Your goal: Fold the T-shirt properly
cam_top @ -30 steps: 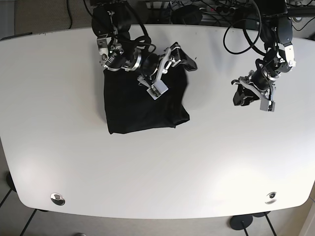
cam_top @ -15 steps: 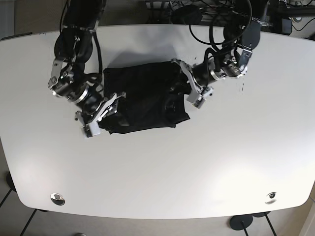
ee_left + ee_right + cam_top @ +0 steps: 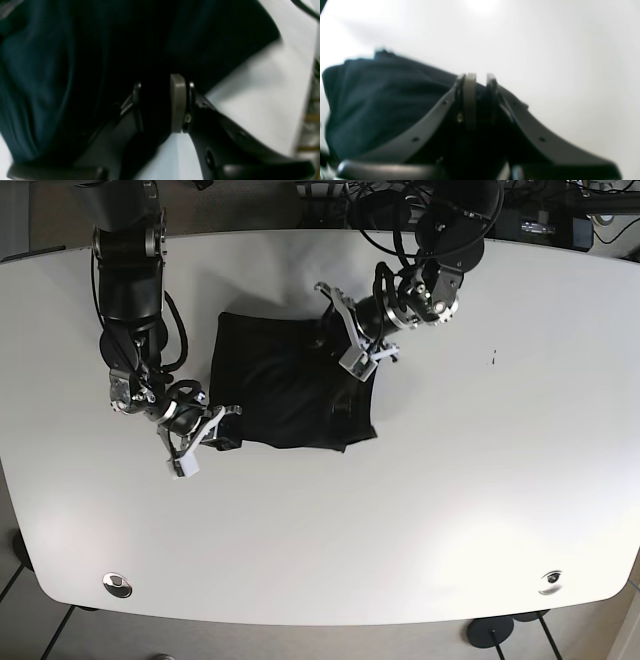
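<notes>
Base view shows a black T-shirt lying bunched in a rough rectangle on the white tabletop, nearer the far edge and left of centre. The right gripper sits at the shirt's near-left corner, and in the right wrist view its fingers are nearly together with dark cloth pinched between them. The left gripper is over the shirt's far-right corner; in the left wrist view its two fingers stand a little apart with black fabric filling the gap, but it is not yet grasping the shirt. That view is blurred. Two metal discs sit near the tabletop's front corners.
</notes>
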